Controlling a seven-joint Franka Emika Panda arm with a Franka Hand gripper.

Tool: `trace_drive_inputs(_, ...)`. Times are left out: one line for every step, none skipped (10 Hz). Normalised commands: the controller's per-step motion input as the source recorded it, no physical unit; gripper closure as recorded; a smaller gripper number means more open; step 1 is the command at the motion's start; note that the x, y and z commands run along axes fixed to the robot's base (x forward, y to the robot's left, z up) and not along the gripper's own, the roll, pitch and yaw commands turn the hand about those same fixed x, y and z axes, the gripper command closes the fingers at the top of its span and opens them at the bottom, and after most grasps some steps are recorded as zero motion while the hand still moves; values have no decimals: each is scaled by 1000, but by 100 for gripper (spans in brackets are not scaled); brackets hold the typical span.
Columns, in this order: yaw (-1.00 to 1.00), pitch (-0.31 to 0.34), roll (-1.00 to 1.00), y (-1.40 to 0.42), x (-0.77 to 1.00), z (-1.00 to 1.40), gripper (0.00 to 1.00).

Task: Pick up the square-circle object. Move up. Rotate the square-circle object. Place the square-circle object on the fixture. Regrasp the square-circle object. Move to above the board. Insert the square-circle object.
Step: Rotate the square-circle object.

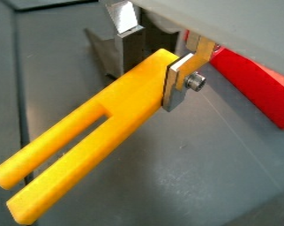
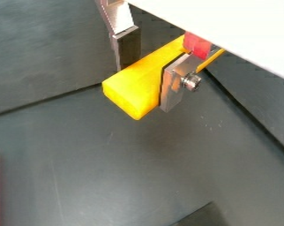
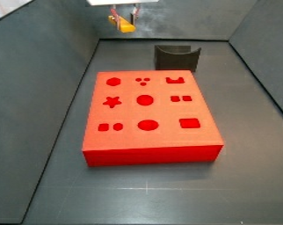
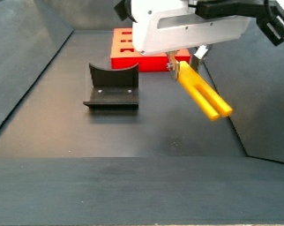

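The square-circle object (image 4: 204, 93) is a yellow-orange bar with a forked end (image 1: 62, 159). It hangs in the air, slanting down from my gripper (image 4: 180, 58), which is shut on its blunt end (image 2: 135, 86). In both wrist views a silver finger plate (image 1: 176, 84) presses one side and the other finger (image 2: 122, 42) stands on the far side. The fixture (image 4: 111, 86), a dark block with a U notch, stands on the floor below and beside the held bar. The red board (image 3: 150, 114) with its shaped holes lies flat, with the fixture (image 3: 177, 57) just behind it and my gripper (image 3: 124, 18) high above the far end.
Grey walls enclose the dark floor on all sides (image 3: 61, 79). In a wrist view the board's red edge (image 1: 257, 81) shows past the finger, and the fixture (image 1: 107, 48) sits behind the bar.
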Motion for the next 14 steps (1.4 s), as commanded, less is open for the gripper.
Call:
trace_drive_inputs(-1000, -27, -67, 19, 37, -28, 100)
trace_drive_inputs(-1000, -32, -80, 19, 37, -28, 100)
trace_drive_inputs(-821, -37, -93, 19, 37, -28, 100)
trace_drive_inputs(-670, -37, -93, 20, 37, -28, 100)
trace_drive_inputs(-405, -37, -93, 20, 37, -28, 100)
trace_drive_inputs(-271, -37, -93, 19, 37, -28, 100)
trace_drive_inputs(0, 0, 0, 0, 0, -1000, 100)
trace_drive_inputs(36, -11, -1, 0, 9, -1000, 100)
trace_drive_inputs(37, -25, -15, -2, 18, -1000, 100)
trace_drive_inputs(34, -31, -28, -3, 22, -1000, 100)
trace_drive_inputs(23, -44, -65, 6, 33, -1000, 100)
trace_drive_inputs(20, -47, -81, 6, 38, -1000, 100)
trace_drive_inputs(18, -51, -111, 9, 47, -940, 100)
trace_drive_inputs(17, -56, -128, 11, 49, -835, 100)
